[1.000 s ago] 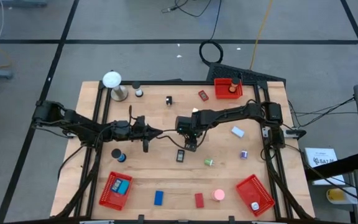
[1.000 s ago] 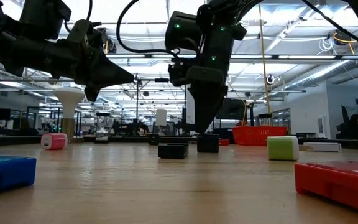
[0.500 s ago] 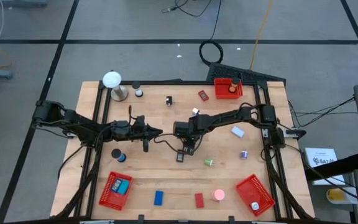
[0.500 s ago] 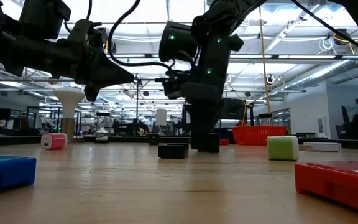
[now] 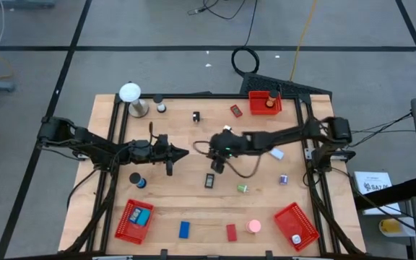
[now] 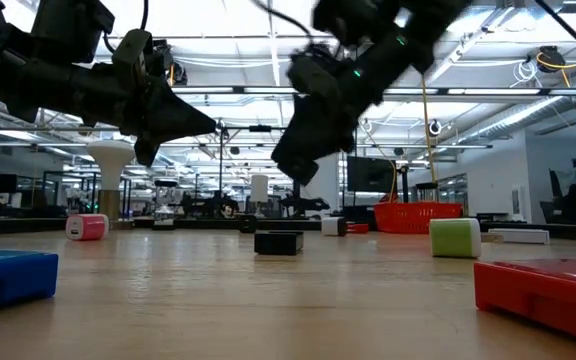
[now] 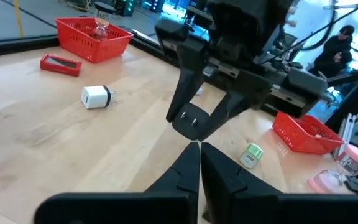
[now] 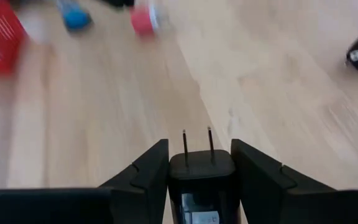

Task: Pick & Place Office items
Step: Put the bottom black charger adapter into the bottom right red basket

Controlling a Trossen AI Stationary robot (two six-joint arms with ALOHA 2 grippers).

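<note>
Right gripper [image 8: 201, 148] clamped on small black plastic plug adapter w/ two metal prongs [image 8: 201, 171]. Fingers flat vs. both side faces of the body, prongs poking fwd, clear of the pads. Seen from left wrist cam too: same adapter [image 7: 193, 122] pinched between the dark fingers, hanging above the light wooden table [image 5: 193, 209]. Low view confirms it's airborne, well clear of the top, near table centre.

Left gripper [image 5: 183, 153] parked just left of centre, fingers pressed together, nothing in them. Hovering, not touching the board.

Handling call: prob. light, rigid shell, no give. Smooth plastic sides, so likely slippery; could twist or slide if squeeze is weak. Not fragile as such, but prongs best left alone: thin, bendable, poor purchase. Best hold = broad flat sides of the body, mid-height, as gripped now. Looks centred and square, no visible tilt in right wrist cam.

Also on the table: flat black rectangular box [image 5: 209, 180] just below the right gripper, lying apart from it, untouched. Red mesh basket [image 5: 295, 225] at lower right, another [image 5: 134, 220] lower left, a third [image 5: 264, 102] at the back edge. Which one suits the adapter: can't tell from here.

Risk on set-down: prong-first landing may tip or bounce it; flat drop safer.
</note>
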